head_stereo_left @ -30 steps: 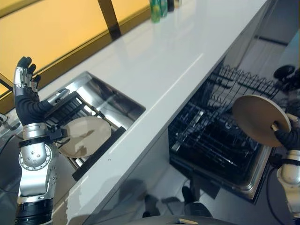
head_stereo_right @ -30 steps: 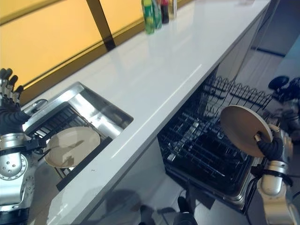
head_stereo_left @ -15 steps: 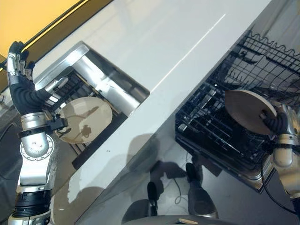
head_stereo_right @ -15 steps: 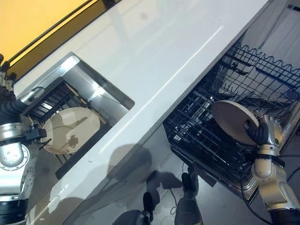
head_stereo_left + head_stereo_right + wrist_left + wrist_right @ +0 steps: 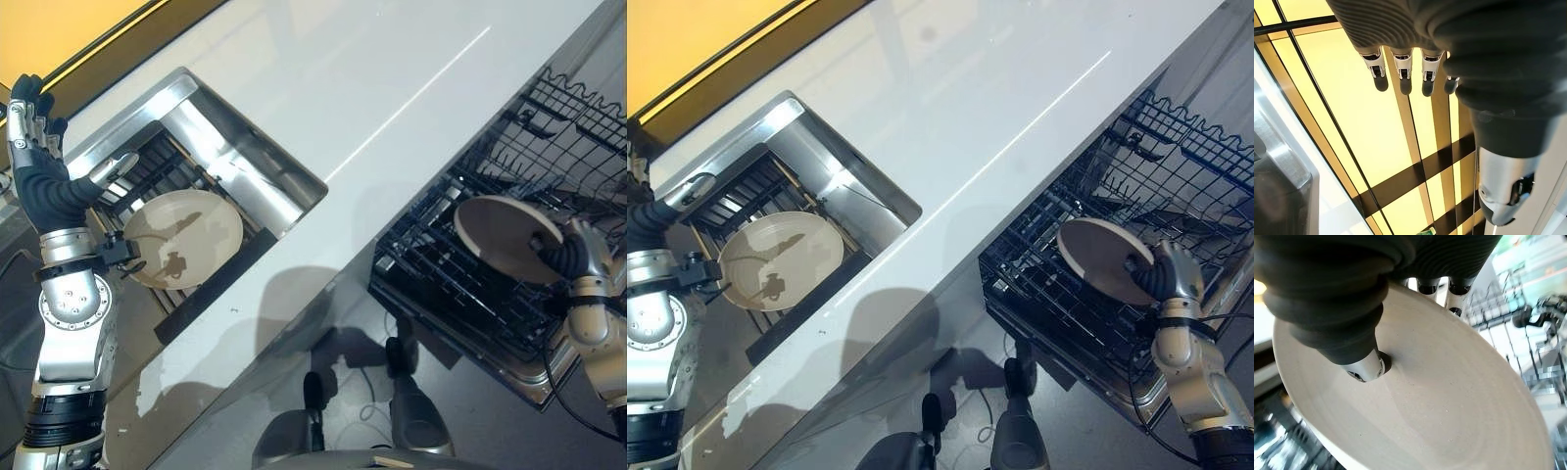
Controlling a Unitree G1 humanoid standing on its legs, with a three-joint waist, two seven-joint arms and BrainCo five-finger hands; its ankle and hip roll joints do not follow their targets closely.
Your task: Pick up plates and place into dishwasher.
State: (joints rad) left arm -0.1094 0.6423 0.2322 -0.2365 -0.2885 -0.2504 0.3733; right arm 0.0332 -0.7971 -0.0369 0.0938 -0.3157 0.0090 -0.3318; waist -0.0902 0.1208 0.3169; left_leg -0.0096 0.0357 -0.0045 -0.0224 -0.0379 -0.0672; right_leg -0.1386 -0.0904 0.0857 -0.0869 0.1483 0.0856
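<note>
My right hand (image 5: 575,253) is shut on a round beige plate (image 5: 502,235), thumb on its face and fingers behind the rim. It holds the plate tilted just above the black wire rack of the open dishwasher (image 5: 460,284) at the right. In the right wrist view the thumb (image 5: 1359,363) presses the plate (image 5: 1449,406). A second beige plate (image 5: 184,238) lies on a dark rack in the steel sink (image 5: 211,127) at the left. My left hand (image 5: 34,162) is raised beside the sink, open, fingers (image 5: 1403,73) straight and holding nothing.
A long white counter (image 5: 362,88) runs between sink and dishwasher. A yellow panel with dark bars (image 5: 1366,122) stands behind the counter. The upper wire basket (image 5: 1185,147) of the dishwasher sits behind the held plate. Grey floor lies below the counter edge.
The camera has tilted down. My right hand has lowered the plate toward the dishwasher rack. The left hand stays raised by the sink.
</note>
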